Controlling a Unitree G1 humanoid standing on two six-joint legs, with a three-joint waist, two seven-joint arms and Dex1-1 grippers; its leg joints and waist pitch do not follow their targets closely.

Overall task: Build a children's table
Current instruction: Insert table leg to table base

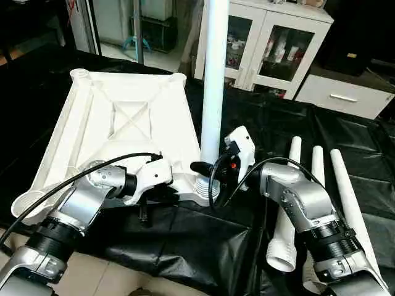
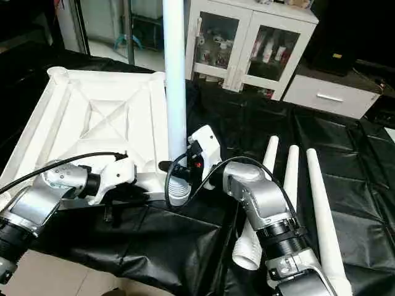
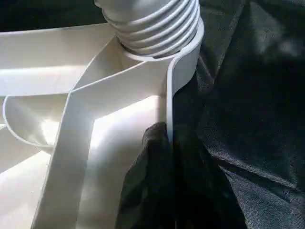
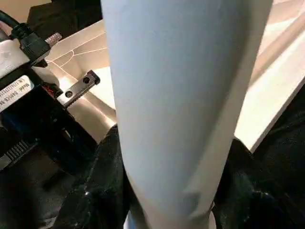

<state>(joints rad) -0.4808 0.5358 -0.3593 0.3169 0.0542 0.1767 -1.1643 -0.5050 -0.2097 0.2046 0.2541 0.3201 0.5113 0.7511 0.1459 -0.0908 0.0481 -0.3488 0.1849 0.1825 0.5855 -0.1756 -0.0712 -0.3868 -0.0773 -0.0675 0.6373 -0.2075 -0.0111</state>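
The children's table top (image 1: 117, 117), all white plastic, lies upside down on the bench (image 1: 185, 246), its X-ribbed underside facing up and round sockets at its corners. One tapered tube leg (image 1: 213, 92) stands upright in the near corner socket, its threaded end (image 3: 152, 24) seated in the collar. Three further legs (image 1: 318, 185) lie side by side on the bench to the robot's right, wide ends nearest the robot.

The left gripper (image 1: 151, 194) has its jaws together, pinching the rim of the table top beside the socket; a black fingertip (image 3: 150, 181) lies against the inner wall. The right gripper (image 1: 207, 168) has its jaws clamped on the upright leg just above the socket.

The bench is draped in creased black cloth. Behind it stand a white glass-door cabinet (image 1: 278, 46) and a low white drawer unit (image 1: 345, 95).

The upright leg's top is cut off by the picture's edge. The cabinet's contents are too small to make out.
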